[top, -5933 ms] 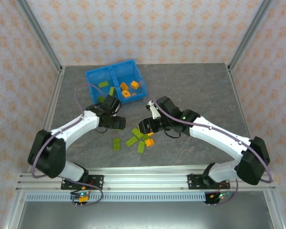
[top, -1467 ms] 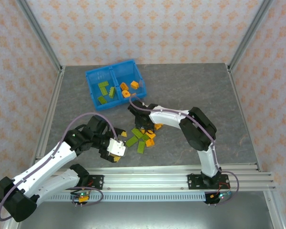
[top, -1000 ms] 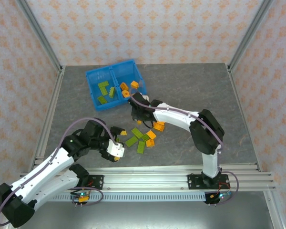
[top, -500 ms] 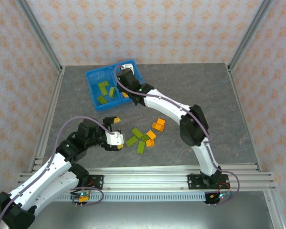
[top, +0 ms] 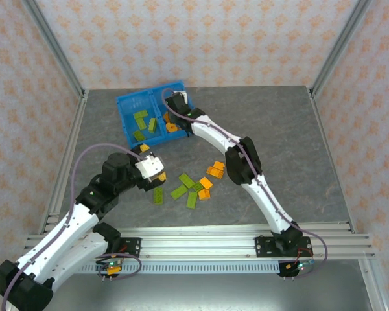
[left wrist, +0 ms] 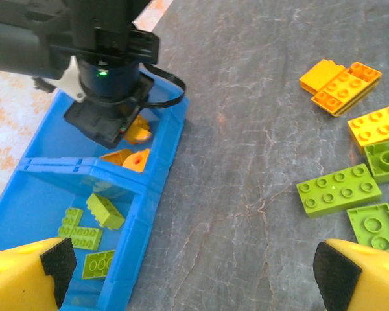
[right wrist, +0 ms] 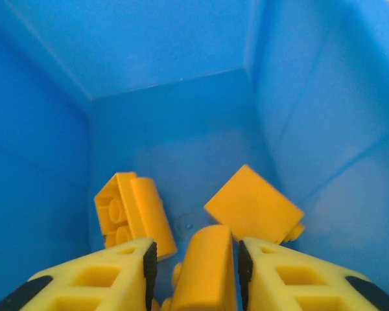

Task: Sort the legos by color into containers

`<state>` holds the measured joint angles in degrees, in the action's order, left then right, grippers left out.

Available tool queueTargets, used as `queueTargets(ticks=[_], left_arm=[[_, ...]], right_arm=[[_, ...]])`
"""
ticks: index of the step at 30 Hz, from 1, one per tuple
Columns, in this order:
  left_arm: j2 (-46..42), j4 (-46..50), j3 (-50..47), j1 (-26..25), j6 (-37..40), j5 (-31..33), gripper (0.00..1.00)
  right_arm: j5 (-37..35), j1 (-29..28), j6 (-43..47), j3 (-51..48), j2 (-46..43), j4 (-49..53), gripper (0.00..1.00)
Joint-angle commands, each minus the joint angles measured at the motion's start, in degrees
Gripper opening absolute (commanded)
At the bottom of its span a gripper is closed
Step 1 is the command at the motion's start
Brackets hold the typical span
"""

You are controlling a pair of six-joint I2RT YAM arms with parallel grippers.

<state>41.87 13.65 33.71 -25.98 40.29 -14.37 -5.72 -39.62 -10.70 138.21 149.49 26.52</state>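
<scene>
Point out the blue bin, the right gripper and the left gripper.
bin (top: 130,103), top view, bare floor of its left compartment.
right gripper (right wrist: 196,251), right wrist view, midway between its fingertips.
left gripper (left wrist: 198,262), left wrist view, midway between its fingertips.

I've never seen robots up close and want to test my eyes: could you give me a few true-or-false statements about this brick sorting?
1. The blue bin has two compartments. True.
2. Green bricks and orange bricks share one compartment. False: green lie in the left one, orange in the right.
3. Every brick is already binned. False: loose bricks lie on the table.
4. The right claw is inside the orange compartment. True.
5. The left claw is shut. False: it is wide open.
</scene>
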Motion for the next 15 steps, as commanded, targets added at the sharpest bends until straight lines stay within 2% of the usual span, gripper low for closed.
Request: queueTargets(ticks=[1,6,8,10,13,15], left_arm=[[0.0,-2.7,1.6,0.6,-3.0,1.7,0.97],[0.3,-3.3,1.3,0.7,-3.9,1.5,0.98],[0.9,-4.5,1.5,0.7,-8.7,3.6,1.0],[2.1,-5.4,2.5,1.6,-16.8,7.8,1.0],[5.1,-0.5,7.0,3.1,-23.2,10.4,1.0],[7.1,3.6,10.2,3.9,-25.6,12.0,1.0]], right_arm=[[0.9,-0.6,-0.5,3.8,-1.2,2.3,0.44],[1.1,-0.6,-1.0,3.4,-5.9,4.2,0.45],[1.2,-0.6,-1.1,2.4,-9.0,5.4,0.45],[1.1,-0.6,-1.3,-1.2,-14.0,5.8,0.45],[2.9,-0.6,-0.7,-10.1,-23.4,5.7,0.48],[7.2,-0.7,1.4,-17.4,-30.3,6.3,0.53]])
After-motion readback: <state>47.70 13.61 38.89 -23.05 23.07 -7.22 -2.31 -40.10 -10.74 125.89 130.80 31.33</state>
